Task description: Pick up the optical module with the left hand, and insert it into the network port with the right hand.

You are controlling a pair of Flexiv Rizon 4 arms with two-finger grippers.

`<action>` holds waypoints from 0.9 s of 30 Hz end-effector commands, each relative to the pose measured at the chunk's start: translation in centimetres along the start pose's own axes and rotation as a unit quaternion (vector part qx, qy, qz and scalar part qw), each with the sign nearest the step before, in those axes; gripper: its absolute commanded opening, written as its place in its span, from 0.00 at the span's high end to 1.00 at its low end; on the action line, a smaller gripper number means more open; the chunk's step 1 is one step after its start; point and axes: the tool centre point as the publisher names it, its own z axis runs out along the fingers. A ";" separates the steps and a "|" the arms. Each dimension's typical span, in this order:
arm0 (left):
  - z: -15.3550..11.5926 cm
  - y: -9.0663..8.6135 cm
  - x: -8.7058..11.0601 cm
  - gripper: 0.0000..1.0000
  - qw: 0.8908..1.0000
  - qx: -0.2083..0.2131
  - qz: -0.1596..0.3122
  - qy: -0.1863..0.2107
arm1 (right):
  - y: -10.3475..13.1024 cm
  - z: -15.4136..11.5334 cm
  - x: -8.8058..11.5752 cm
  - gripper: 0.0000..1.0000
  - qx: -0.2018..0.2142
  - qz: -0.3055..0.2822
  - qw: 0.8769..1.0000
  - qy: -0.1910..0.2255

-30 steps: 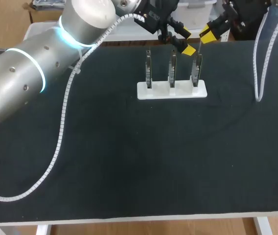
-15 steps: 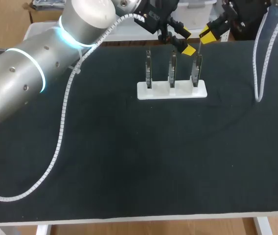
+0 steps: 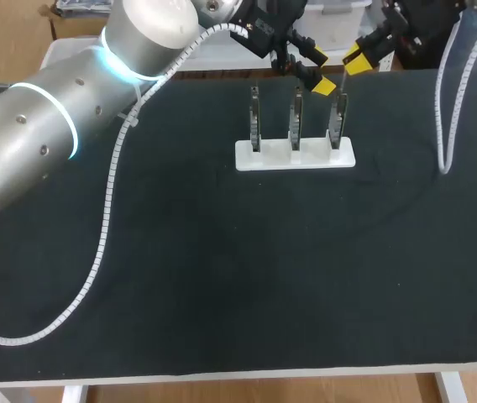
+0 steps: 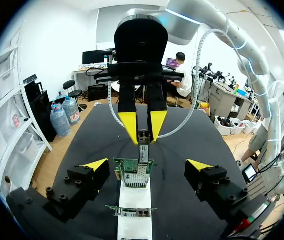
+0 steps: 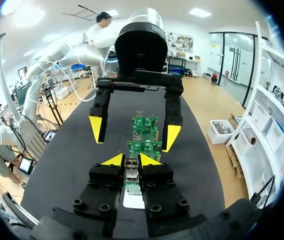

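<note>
**Module pinched at the end card**

On the black table (image 3: 222,277), a white stand (image 3: 296,156) carries three upright green cards (image 4: 133,172). The left gripper (image 4: 148,163) straddles them, spread wide and holding nothing. The right gripper (image 5: 131,160) pinches the optical module (image 4: 143,151) at the end card's edge.

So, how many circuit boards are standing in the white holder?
3, upright in a row in the white holder: left board, middle board, right board. The right gripper, shut on the optical module, is by the right board. None seems hidden.
</note>
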 end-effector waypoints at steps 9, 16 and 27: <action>0.2 1.0 -0.4 0.00 1.000 0.024 -0.001 0.005 | -0.9 0.0 0.0 1.00 -0.241 -0.001 0.971 0.005; 0.2 1.0 -0.4 0.00 1.000 0.024 -0.001 0.005 | -1.0 0.1 -0.1 1.00 -0.240 -0.003 0.971 0.003; 0.2 1.0 -0.4 0.00 1.000 0.024 -0.001 0.005 | -1.1 0.1 -0.1 1.00 -0.236 -0.002 0.972 0.002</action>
